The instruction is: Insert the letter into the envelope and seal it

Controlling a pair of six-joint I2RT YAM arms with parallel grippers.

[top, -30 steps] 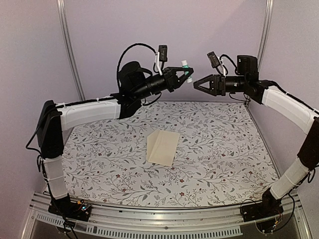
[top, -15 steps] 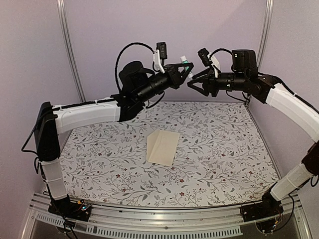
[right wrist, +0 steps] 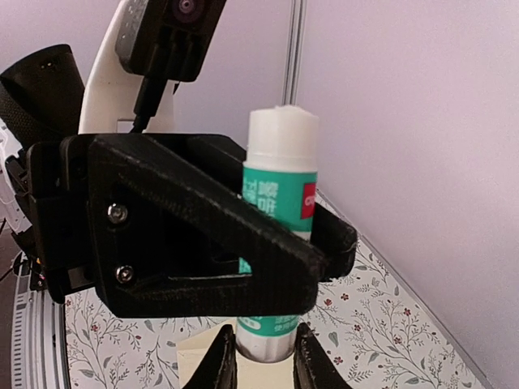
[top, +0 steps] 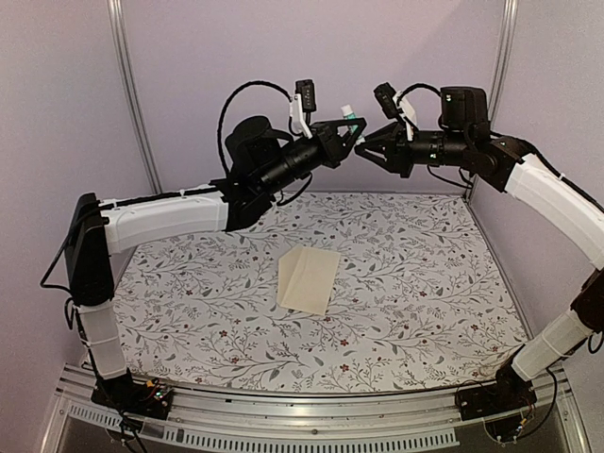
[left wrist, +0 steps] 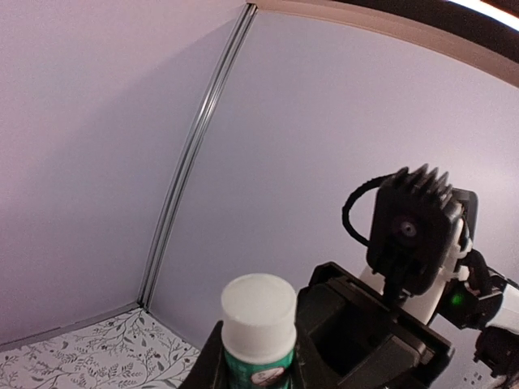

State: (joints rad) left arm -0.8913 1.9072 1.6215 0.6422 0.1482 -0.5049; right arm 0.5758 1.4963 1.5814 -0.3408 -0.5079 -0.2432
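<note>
The cream envelope [top: 309,279] lies flat mid-table, and a corner of the envelope [right wrist: 190,361] shows under the right wrist. The letter is hidden. High above the table's back, my left gripper [top: 350,133] is shut on a green glue stick with a white cap [top: 349,115]. In the left wrist view the glue stick [left wrist: 258,312] stands upright between the jaws of the left gripper [left wrist: 258,369]. My right gripper [top: 365,145] meets it from the right. Its fingers [right wrist: 220,361] press both sides of the glue stick [right wrist: 280,190] at its lower end, below the left gripper [right wrist: 203,235].
A floral-patterned mat [top: 415,274] covers the table. Pale walls with metal corner posts [top: 130,94] stand behind and at the sides. Both arms arch high over the back of the table, with their wrists nearly touching.
The right gripper has moved left up to the left gripper, and its jaws have closed around the glue stick's lower end. The left arm rose slightly at first, then held still. The envelope has not moved.
</note>
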